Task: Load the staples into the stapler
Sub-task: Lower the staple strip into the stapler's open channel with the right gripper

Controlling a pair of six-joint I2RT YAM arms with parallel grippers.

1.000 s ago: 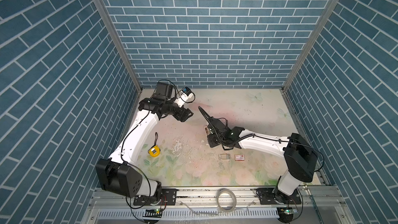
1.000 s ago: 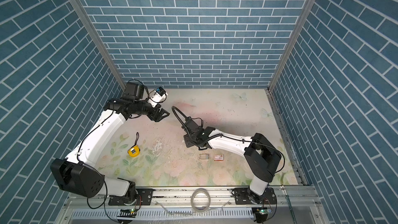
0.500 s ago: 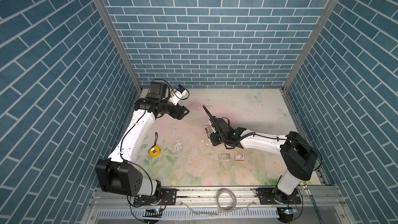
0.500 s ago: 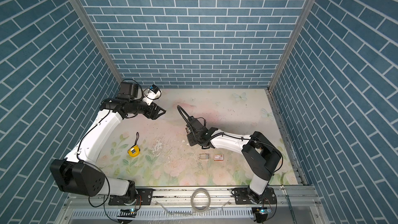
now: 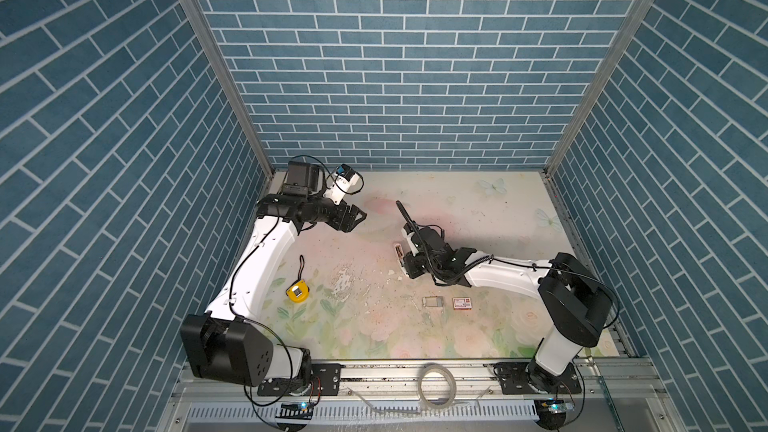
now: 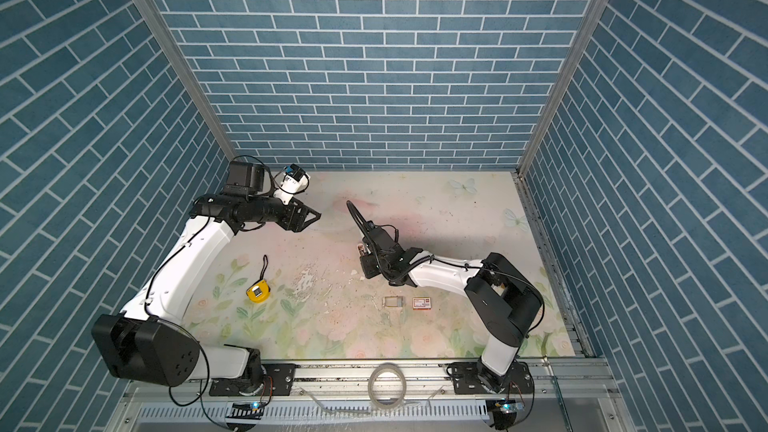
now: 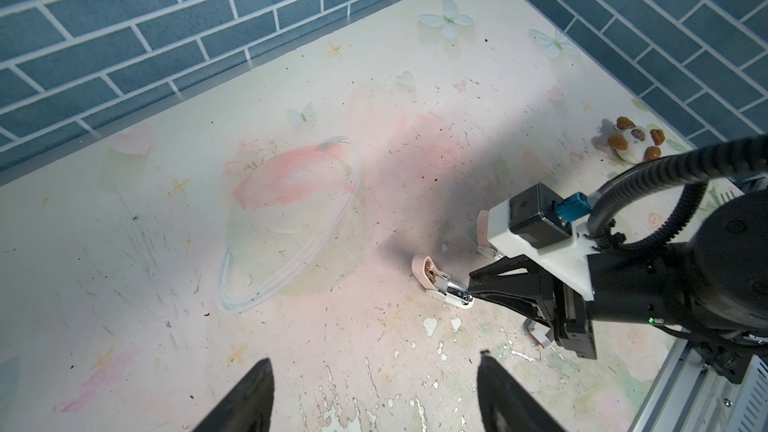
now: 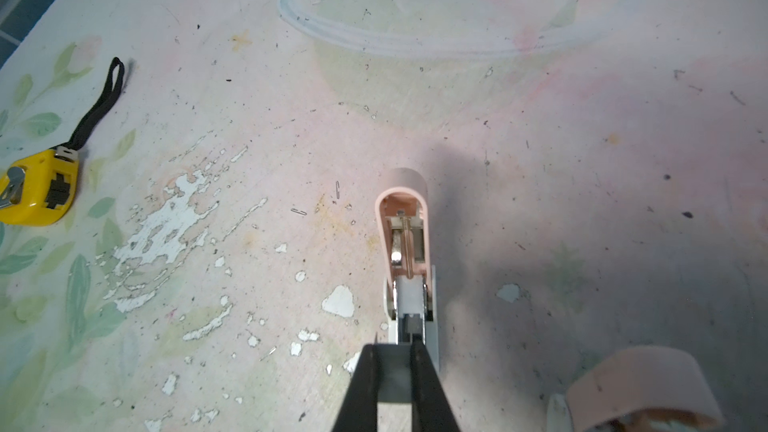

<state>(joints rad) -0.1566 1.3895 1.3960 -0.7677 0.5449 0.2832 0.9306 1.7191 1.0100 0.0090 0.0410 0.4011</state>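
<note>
Staples (image 8: 392, 376), one narrow grey strip as I judged it, sat pinched between the right arm's fingers (image 8: 363, 384), which stood almost closed on it. It might have been the stapler's own metal rail instead; I could not swear to it. The strip hung directly over the stapler (image 8: 401, 238), which lay swung fully open on the tabletop (image 5: 478, 209). Its pink cover was folded flat away from the fingers with the spring showing, and the bare metal channel ran under the fingertips.

On the stapler's near side, toward the arm bases, lay a small grey block (image 5: 432, 302), more staples by the look of it, with a red-and-white box (image 5: 462, 303) just beside it. A yellow tape measure (image 5: 297, 290) sat well off to the stapler's left. The left arm's fingers (image 7: 249, 401) hung spread wide and empty, well apart from the stapler toward the back-left corner.

The seating step seemed to be in hand. The next move called for lowering the strip square into the channel, legs down, before letting go. After that the cover would want swinging shut, likely with the stapler's base steadied.
</note>
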